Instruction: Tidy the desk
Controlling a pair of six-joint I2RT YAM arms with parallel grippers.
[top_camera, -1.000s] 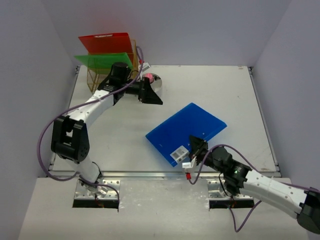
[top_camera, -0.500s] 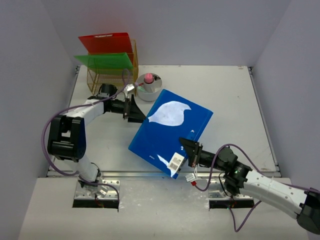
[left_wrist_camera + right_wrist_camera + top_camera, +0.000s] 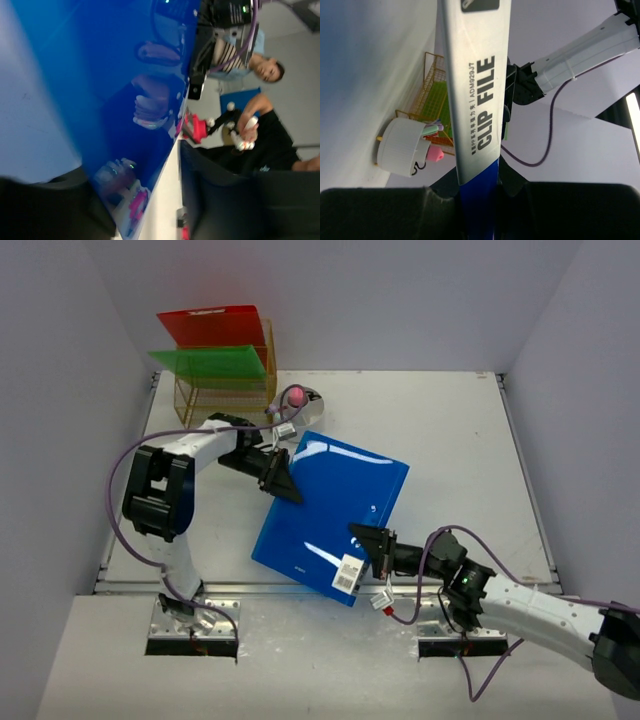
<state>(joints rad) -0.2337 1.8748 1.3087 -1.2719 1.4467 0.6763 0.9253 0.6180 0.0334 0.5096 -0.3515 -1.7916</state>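
A blue clip file [image 3: 335, 500] is tilted up over the white desk [image 3: 460, 440]. My right gripper [image 3: 368, 545] is shut on its right edge. In the right wrist view the file's white spine label [image 3: 475, 75] runs up from between the fingers of the right gripper [image 3: 479, 200]. My left gripper [image 3: 288, 488] sits at the file's far left edge. In the left wrist view the glossy blue cover [image 3: 100, 75] lies between the jaws of the left gripper [image 3: 145, 200]. A white gap shows between the cover's edge and the right finger [image 3: 225, 200], so the jaws stand open around it.
A gold wire rack [image 3: 215, 385] holding a red and a green folder stands at the far left corner. Beside it is a white pen cup [image 3: 300, 400] with a pink item in it. Both also show past the file: the rack [image 3: 432, 95] and the cup [image 3: 400, 147]. Pale walls enclose the desk.
The right gripper has raised the blue file and swung it left. The left arm came from the pen cup down to the file's left edge, and its jaws have narrowed.
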